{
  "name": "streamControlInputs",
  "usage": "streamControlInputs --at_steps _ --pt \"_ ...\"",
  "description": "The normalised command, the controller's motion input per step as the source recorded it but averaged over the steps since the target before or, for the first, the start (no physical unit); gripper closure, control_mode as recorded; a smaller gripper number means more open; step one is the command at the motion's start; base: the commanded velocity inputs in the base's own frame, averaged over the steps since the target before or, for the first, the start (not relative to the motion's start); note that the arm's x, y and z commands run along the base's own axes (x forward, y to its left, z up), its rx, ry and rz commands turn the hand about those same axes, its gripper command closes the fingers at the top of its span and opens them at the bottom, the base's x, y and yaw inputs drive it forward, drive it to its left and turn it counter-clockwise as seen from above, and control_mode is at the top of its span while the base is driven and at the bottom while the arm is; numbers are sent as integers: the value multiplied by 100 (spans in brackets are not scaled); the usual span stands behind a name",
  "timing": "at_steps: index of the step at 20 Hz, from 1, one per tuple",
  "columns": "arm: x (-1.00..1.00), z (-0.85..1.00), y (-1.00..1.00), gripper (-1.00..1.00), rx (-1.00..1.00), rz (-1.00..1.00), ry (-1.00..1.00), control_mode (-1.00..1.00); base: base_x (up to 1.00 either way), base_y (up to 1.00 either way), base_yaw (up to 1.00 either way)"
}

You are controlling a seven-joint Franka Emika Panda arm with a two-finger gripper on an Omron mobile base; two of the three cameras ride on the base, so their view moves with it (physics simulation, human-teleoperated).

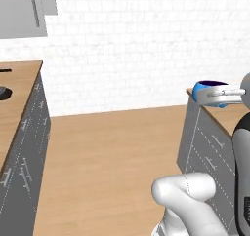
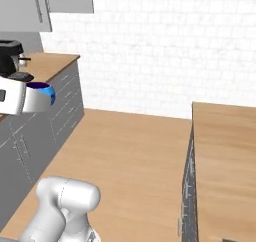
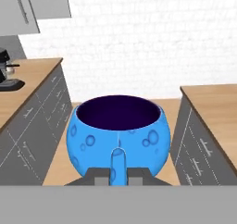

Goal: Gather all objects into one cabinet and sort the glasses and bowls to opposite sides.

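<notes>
Blue and glossy, the handled mug (image 3: 118,137) sits right in front of the hand camera, upright, its dark mouth open to the ceiling and its speckled belly bulging toward the lens. Its handle points straight back at the gripper (image 3: 118,176), and the two dark fingers (image 3: 99,176) are closed on that handle, one on either side, so the mug is held off any surface, out over the wooden floor (image 1: 112,152) of the aisle. From the left base view the same mug (image 1: 209,91) shows at the right edge, gripped at the end of the pale hand, level with the top of the wood-topped counter on the right (image 1: 229,115) and just beside its far corner. From the right base view it is a sliver of blue (image 2: 44,91) poking past the white hand at the left edge, in front of the grey drawer fronts of the counter on the left (image 2: 50,66). That left counter carries a black coffee machine (image 2: 10,56) toward its far end. Above it hang grey wall cabinets (image 2: 45,3), their doors shut as far as I can tell. A white brick wall (image 2: 165,46) closes off the far end of the aisle between the two counters.
</notes>
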Motion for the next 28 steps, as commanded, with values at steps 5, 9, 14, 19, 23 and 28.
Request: streamControlInputs --at_steps 5,9,14,19,23,28 --pt "0 0 0 100 0 0 0 100 100 0 -3" --pt "0 0 0 100 0 0 0 100 100 7 -3" --pt "0 0 0 100 0 0 0 100 100 19 0" --pt "0 0 0 100 0 0 0 100 100 20 0" --pt "0 0 0 100 0 0 0 100 100 21 0" --pt "0 0 0 100 0 0 0 100 100 23 2"
